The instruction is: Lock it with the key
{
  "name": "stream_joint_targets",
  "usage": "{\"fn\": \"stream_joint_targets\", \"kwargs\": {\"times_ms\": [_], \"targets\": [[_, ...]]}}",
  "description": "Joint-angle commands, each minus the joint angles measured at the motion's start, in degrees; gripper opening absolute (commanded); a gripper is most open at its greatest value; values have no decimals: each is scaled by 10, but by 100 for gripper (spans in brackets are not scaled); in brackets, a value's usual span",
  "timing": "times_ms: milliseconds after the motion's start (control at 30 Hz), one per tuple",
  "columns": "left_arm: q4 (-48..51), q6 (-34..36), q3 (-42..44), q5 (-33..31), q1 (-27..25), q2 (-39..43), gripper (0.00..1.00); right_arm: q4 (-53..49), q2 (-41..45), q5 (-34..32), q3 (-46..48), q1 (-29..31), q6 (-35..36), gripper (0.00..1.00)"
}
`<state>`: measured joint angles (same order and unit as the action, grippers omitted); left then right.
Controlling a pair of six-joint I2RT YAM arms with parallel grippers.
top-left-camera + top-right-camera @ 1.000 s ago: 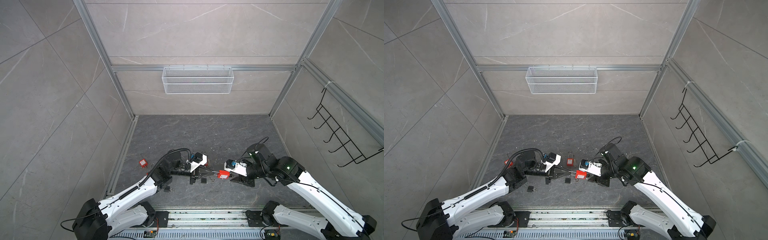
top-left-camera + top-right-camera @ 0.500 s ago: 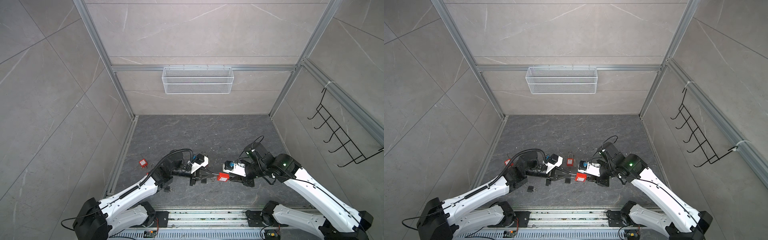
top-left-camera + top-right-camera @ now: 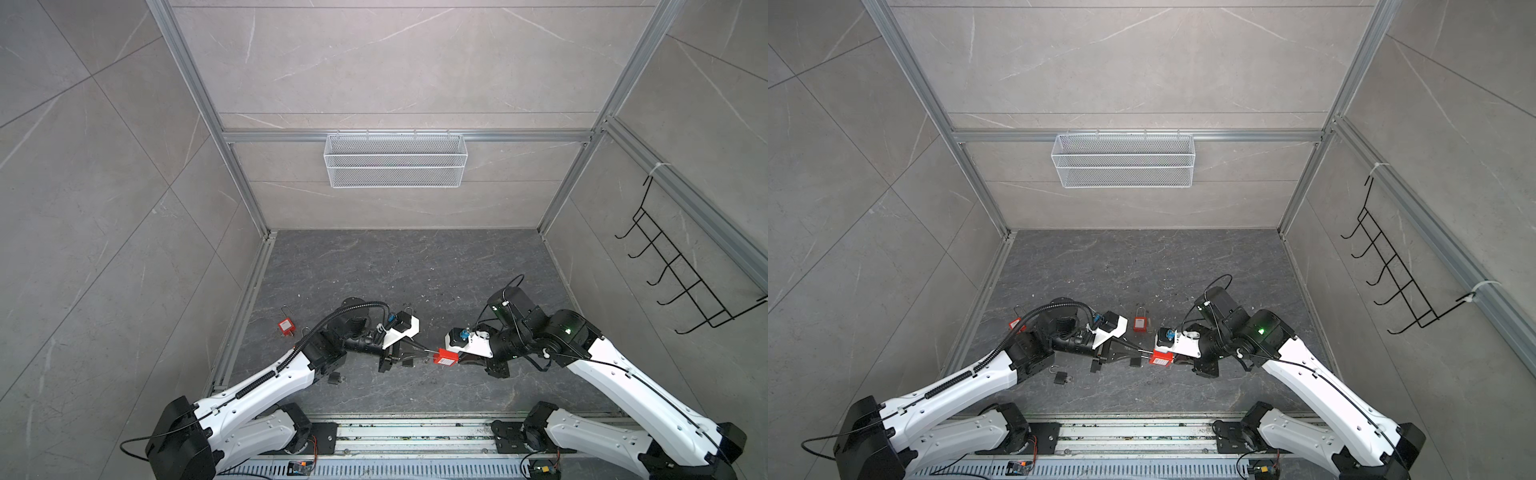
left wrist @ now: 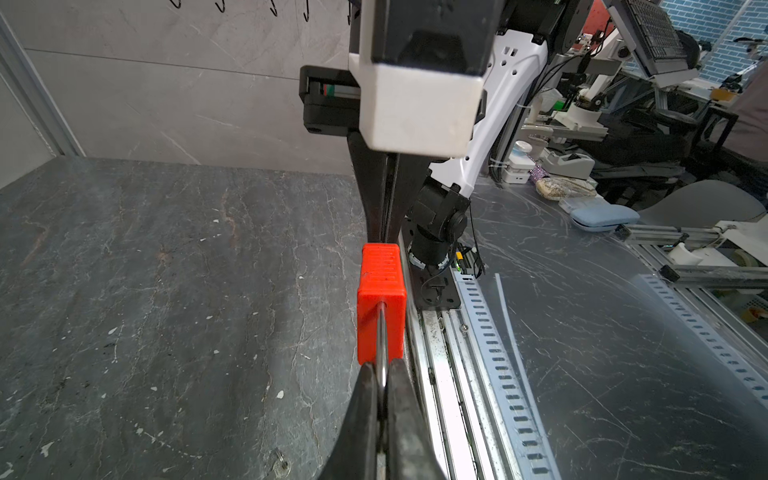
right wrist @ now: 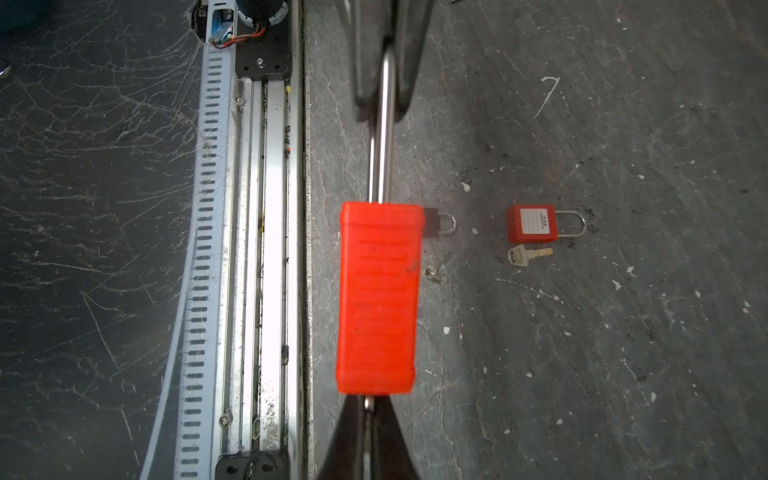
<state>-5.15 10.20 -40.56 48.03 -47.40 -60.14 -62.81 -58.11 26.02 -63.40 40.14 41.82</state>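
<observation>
Now, closest to the rail, at about seven o'clock on the dark floor [image 3: 415,270], a small black padlock [image 3: 334,379] is lying untouched. Just beyond it, near six o'clock, the red padlock [image 3: 446,357] is hanging clear of the surface between the two arms. The left gripper [image 4: 382,370], reaching in from nine o'clock, is clamping the steel shackle [image 5: 384,145] tight. The right gripper [image 5: 365,415], coming from three o'clock, is the one that has just changed. A second ago its jaws were standing apart, and now they are pinching together on a sliver of metal at the body's keyhole end, which I am taking to be the key [image 5: 366,401]. That is suggesting the key is seated and gripped, so turning it is likely the step in hand. Whether the shackle is sitting fully home I cannot tell. Farther off, around ten o'clock, a spare red padlock [image 5: 532,223] and a loose key [image 5: 525,254] are resting side by side. At twelve o'clock a wire basket [image 3: 395,160] is hanging on the back wall.
</observation>
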Motion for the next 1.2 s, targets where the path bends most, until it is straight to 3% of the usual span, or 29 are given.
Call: {"fn": "stream_joint_targets", "kwargs": {"times_ms": [0,267,533,633,867,1167], "targets": [[44,35,-33,-4,0,29,0,-2,14,-8,19,-1,18,0],[142,102,-47,-50,1,57,0,12,31,-16,82,-17,5,0],[233,162,-89,-85,3,30,0,50,71,2,134,-66,-5,0],[272,174,-125,-104,4,7,0,47,85,-19,146,-89,-17,0],[444,220,-287,-129,4,-155,0,98,147,-91,182,-141,-51,0],[618,271,-520,-194,4,-406,0,11,172,-150,160,-144,-37,0]]}}
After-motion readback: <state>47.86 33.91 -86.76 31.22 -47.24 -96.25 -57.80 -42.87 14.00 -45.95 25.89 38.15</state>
